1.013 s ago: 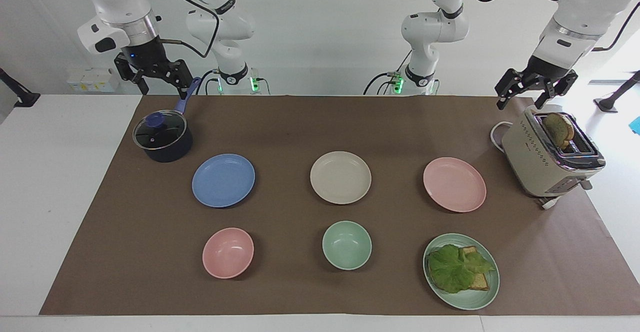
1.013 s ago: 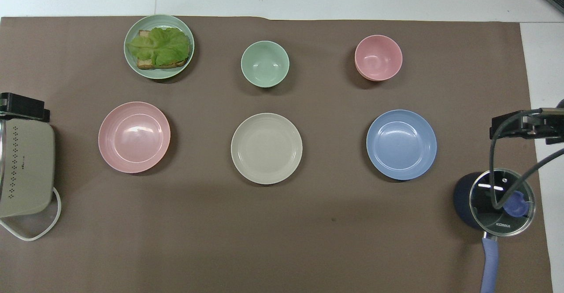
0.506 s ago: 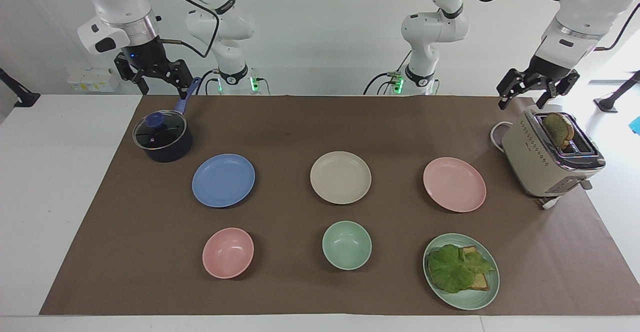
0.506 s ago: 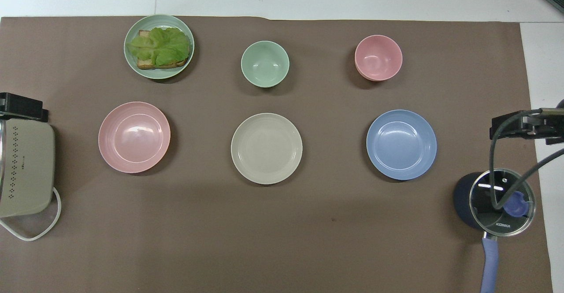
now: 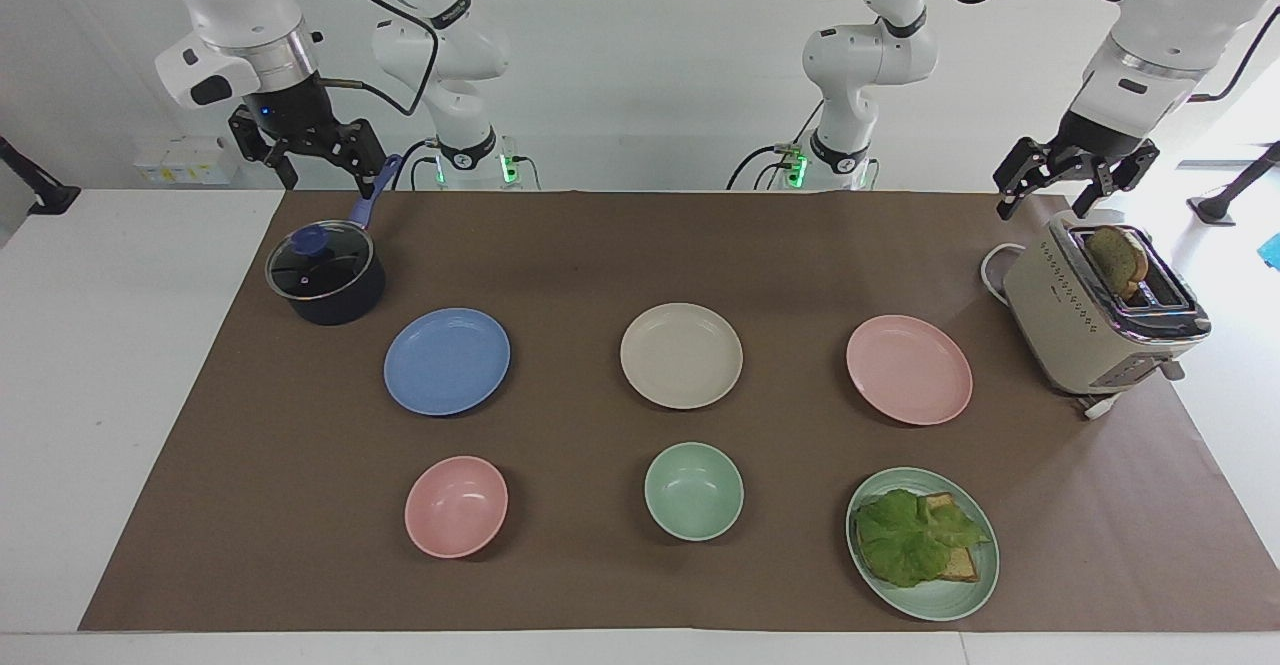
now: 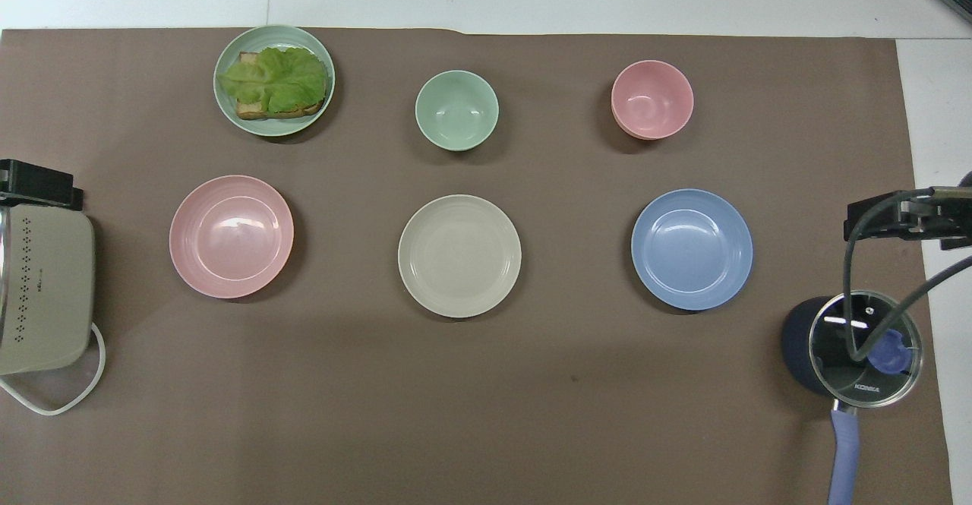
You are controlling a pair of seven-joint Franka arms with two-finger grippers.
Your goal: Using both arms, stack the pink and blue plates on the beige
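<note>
The pink plate [image 5: 909, 369] and blue plate [image 5: 447, 360] flank the beige plate [image 5: 681, 355] mid-counter. They look light, stiff and slick; I'd pinch a rim. Left pincer [image 5: 1070, 185] over the toaster [image 5: 1100, 315] and right pincer [image 5: 305, 150] over the pot [image 5: 325, 275] both gape, empty.

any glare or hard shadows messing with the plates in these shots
Overhead view: a soft glare patch on the pink plate, bright streaks on the pot lid. Facing view: plates cast only thin soft shadows; bright light washes out the table's edge by the toaster.
</note>
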